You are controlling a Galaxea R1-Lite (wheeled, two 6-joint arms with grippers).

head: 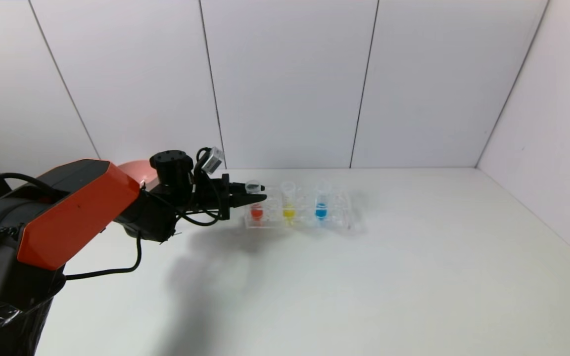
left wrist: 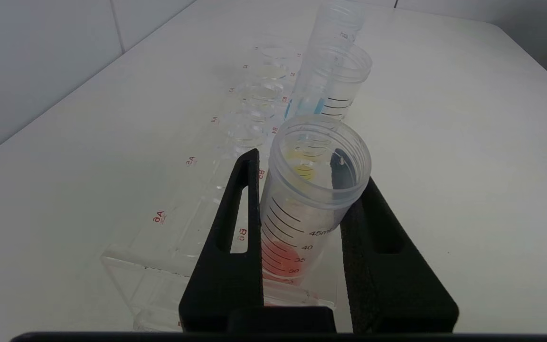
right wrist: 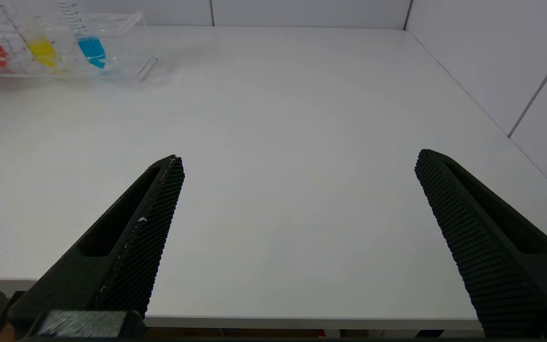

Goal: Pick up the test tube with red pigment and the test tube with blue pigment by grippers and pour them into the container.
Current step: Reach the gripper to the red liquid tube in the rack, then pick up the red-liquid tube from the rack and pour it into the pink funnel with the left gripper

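The test tube with red pigment (head: 256, 200) stands at the left end of a clear rack (head: 345, 213). My left gripper (head: 258, 194) is shut on its upper part, just under the rim. In the left wrist view the black fingers (left wrist: 235, 228) press both sides of this tube (left wrist: 302, 213), and red liquid shows low inside it. The test tube with blue pigment (head: 321, 200) stands upright two places to the right in the same rack, also in the right wrist view (right wrist: 90, 47). My right gripper (right wrist: 299, 161) hangs open over the table's near edge, far from the rack. The container is partly in view behind my left arm.
A tube with yellow liquid (head: 288, 200) stands between the red and blue ones. Part of a pink bowl (head: 139, 170) shows behind my left arm. White walls close the table at the back and on the right.
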